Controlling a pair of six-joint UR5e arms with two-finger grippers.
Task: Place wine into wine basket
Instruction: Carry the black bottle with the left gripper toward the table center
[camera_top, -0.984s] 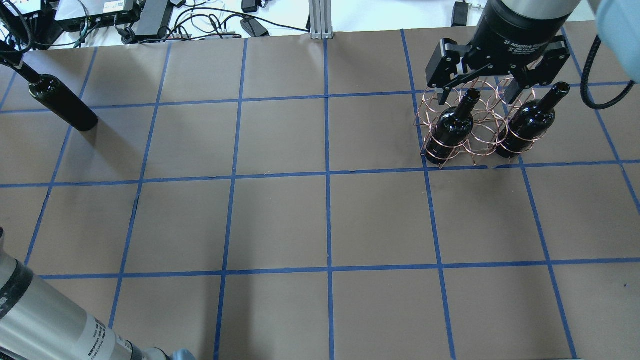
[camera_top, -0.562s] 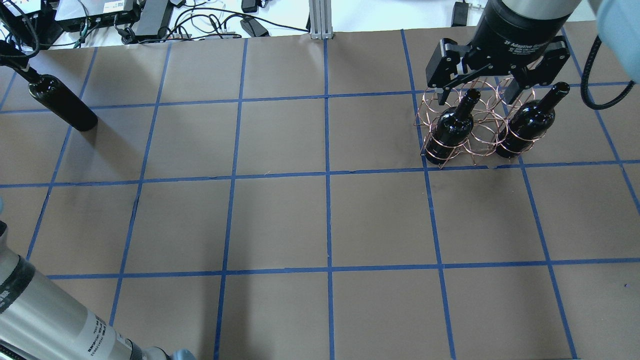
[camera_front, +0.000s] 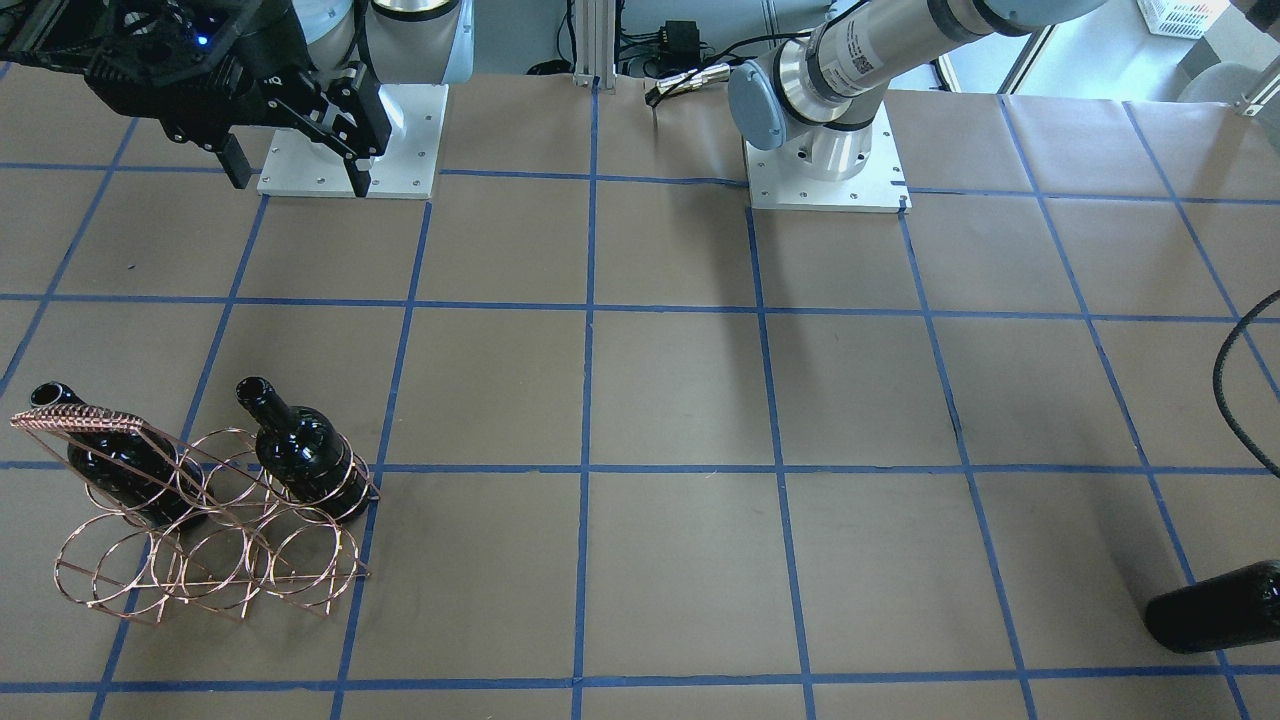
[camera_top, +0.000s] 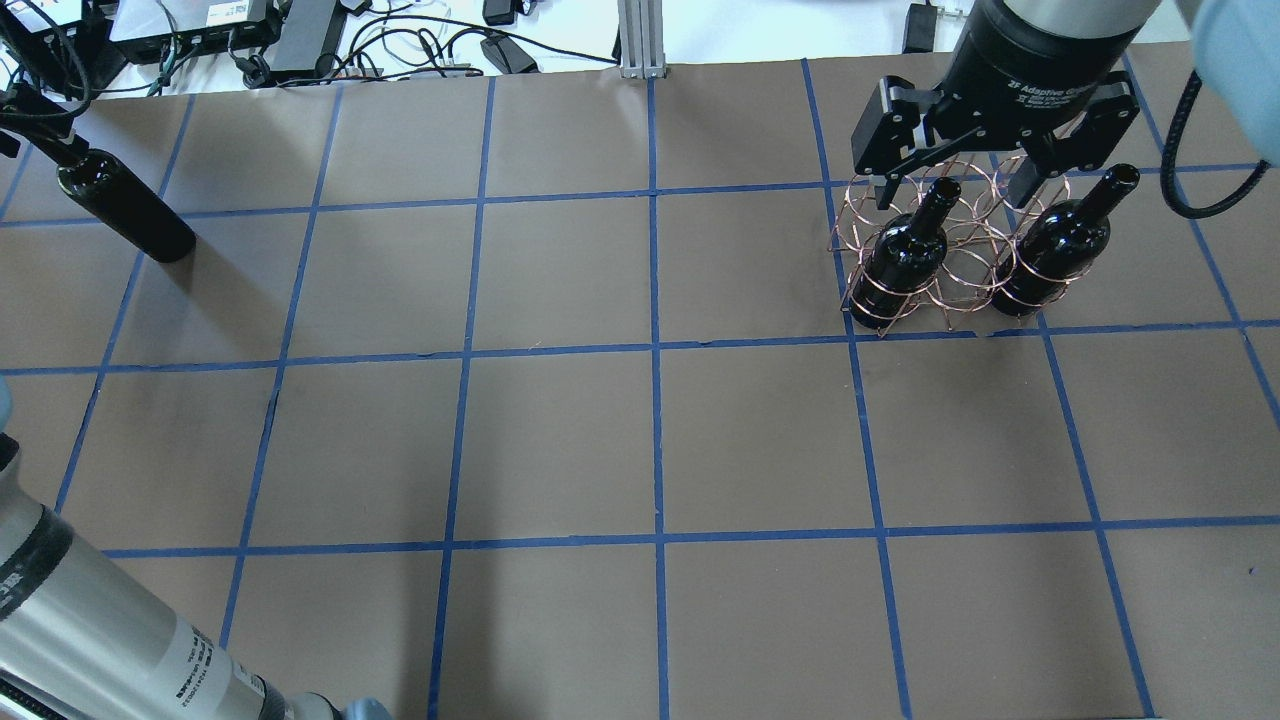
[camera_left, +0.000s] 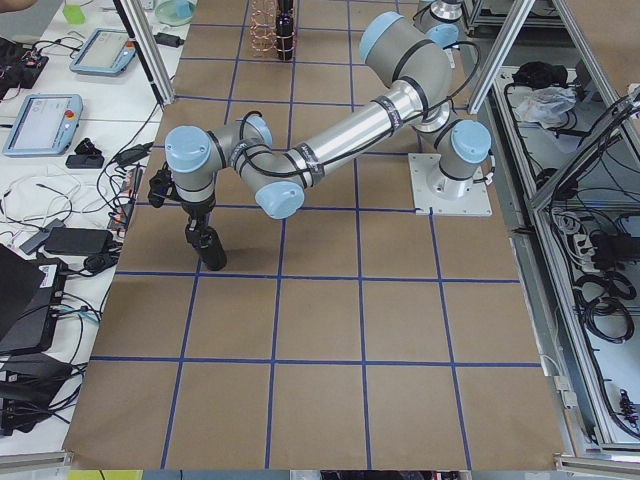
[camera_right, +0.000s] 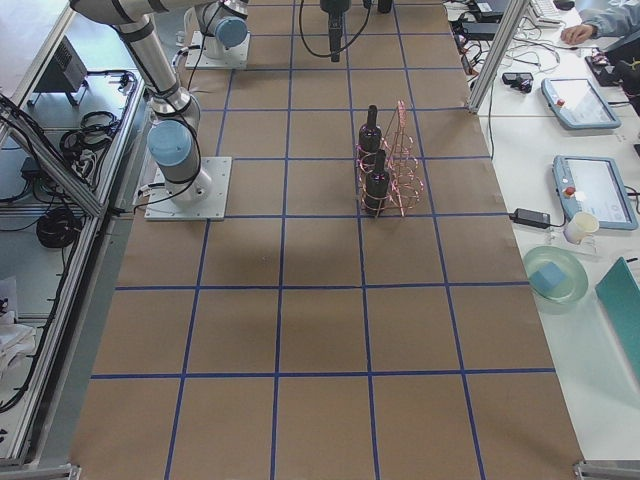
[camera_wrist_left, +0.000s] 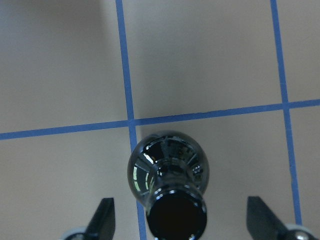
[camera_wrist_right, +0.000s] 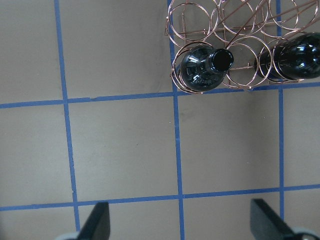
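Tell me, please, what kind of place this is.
Probably a robotics lab or test cell: two arms bolted to a table papered brown with a blue tape grid, teach pendants on a side bench, and loose cables along the edge.

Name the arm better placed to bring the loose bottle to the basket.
Left: the left hand, open, straddles the neck of the loose bottle. The right hand hangs open by the basket, across the table.

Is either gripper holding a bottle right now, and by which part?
Nothing is held. The left gripper straddles the neck of the lone wine bottle, jaws open and clear of the glass. The right gripper is open and empty.
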